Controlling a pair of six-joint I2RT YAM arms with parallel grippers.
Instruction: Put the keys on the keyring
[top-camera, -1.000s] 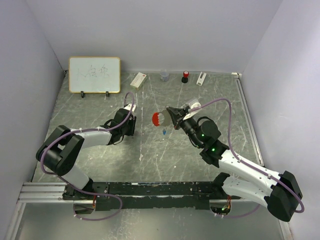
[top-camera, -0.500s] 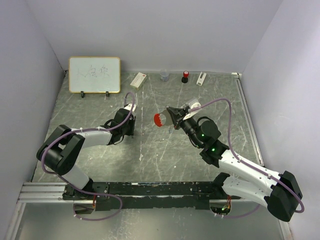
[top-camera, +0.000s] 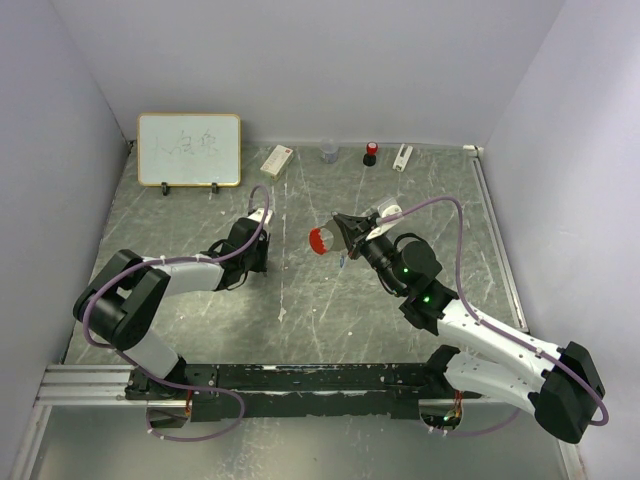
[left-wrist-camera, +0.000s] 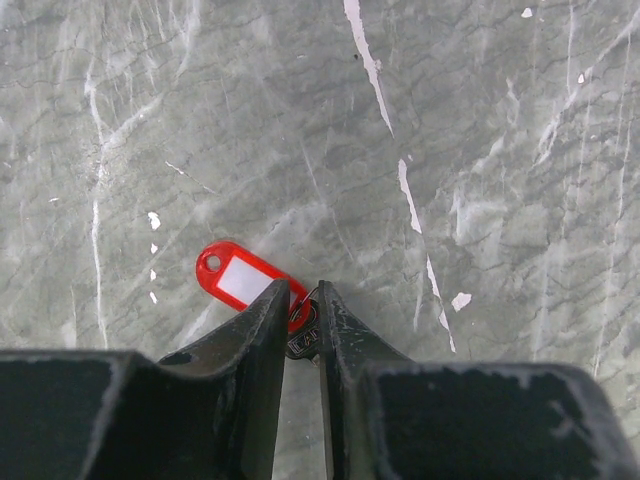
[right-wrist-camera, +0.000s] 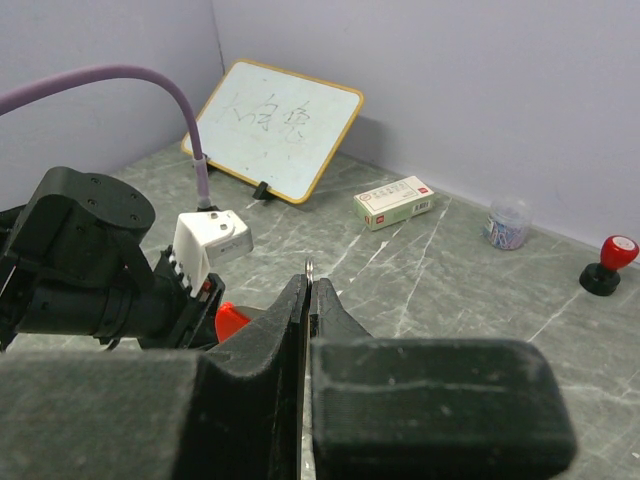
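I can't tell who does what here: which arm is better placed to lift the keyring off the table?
Left. The left gripper points down with its fingers either side of the keyring's metal ring; the right gripper is raised and shut on what looks like a key.

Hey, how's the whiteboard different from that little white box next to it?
The whiteboard is much larger than the box. The whiteboard stands tilted back; the box lies flat. The whiteboard carries handwriting inside a yellowish frame; the box shows a red mark. Both are white rectangles.
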